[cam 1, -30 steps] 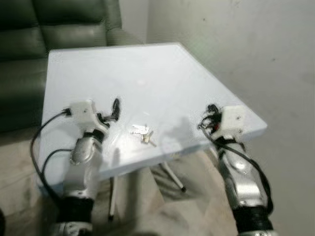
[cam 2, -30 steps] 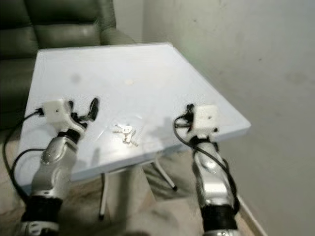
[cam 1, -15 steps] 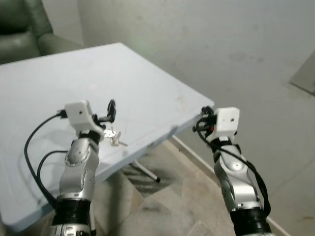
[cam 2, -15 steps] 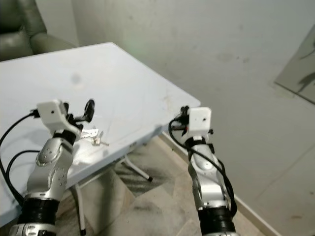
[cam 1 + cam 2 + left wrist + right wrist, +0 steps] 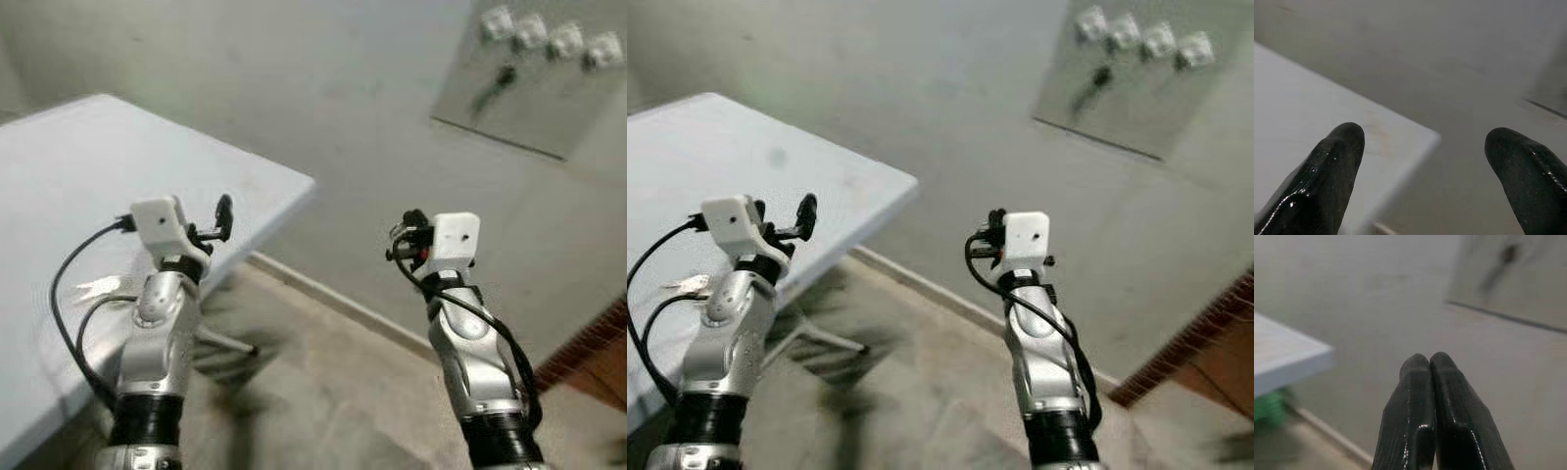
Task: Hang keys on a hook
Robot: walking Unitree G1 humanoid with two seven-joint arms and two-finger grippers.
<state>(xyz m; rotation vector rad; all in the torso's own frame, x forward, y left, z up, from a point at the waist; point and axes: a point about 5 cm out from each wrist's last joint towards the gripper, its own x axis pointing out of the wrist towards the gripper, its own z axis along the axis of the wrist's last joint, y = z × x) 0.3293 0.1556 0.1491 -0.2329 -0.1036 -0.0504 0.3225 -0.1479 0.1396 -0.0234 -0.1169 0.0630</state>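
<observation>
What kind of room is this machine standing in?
Probably a plain room in a home, near a bare wall. A white folding table with keys on it stands to the left, and a wall board carries a row of hooks, one holding something dark.

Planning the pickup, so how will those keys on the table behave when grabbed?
The keys look like a loose, flat bunch, so they would probably dangle rather than stay rigid. Lying low on the smooth table, they may slide if nudged. They seem small, likely light.
</observation>
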